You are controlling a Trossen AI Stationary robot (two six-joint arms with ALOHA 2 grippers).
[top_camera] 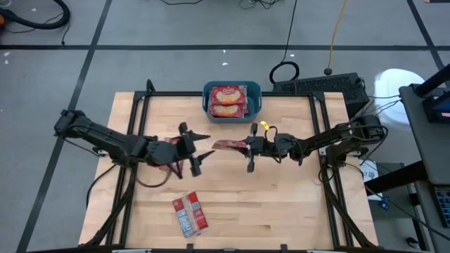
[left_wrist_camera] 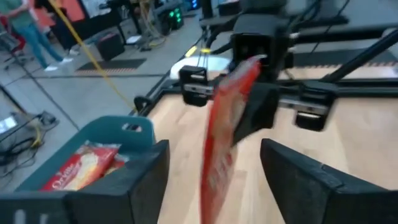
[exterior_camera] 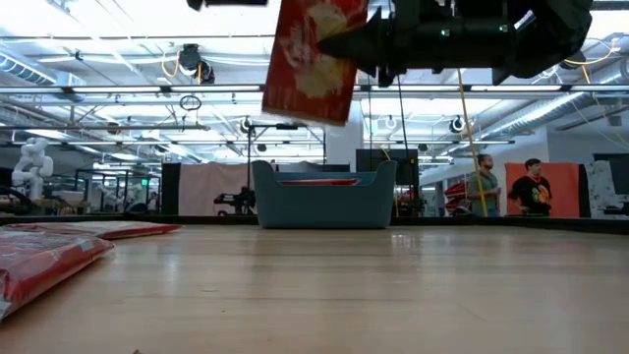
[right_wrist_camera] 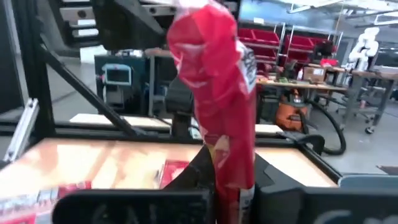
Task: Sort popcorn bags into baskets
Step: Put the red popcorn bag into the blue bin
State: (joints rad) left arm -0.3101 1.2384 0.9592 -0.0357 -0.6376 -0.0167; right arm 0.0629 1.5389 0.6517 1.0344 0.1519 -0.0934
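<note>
A red popcorn bag [top_camera: 226,145] is held above the table's [top_camera: 281,197] middle, pinched by the right gripper [top_camera: 251,147]. The left gripper [top_camera: 196,148] is spread just beside it. Two bags [top_camera: 227,100] lie in the teal basket [top_camera: 254,90]; another bag [top_camera: 189,213] lies near the front edge.
</note>
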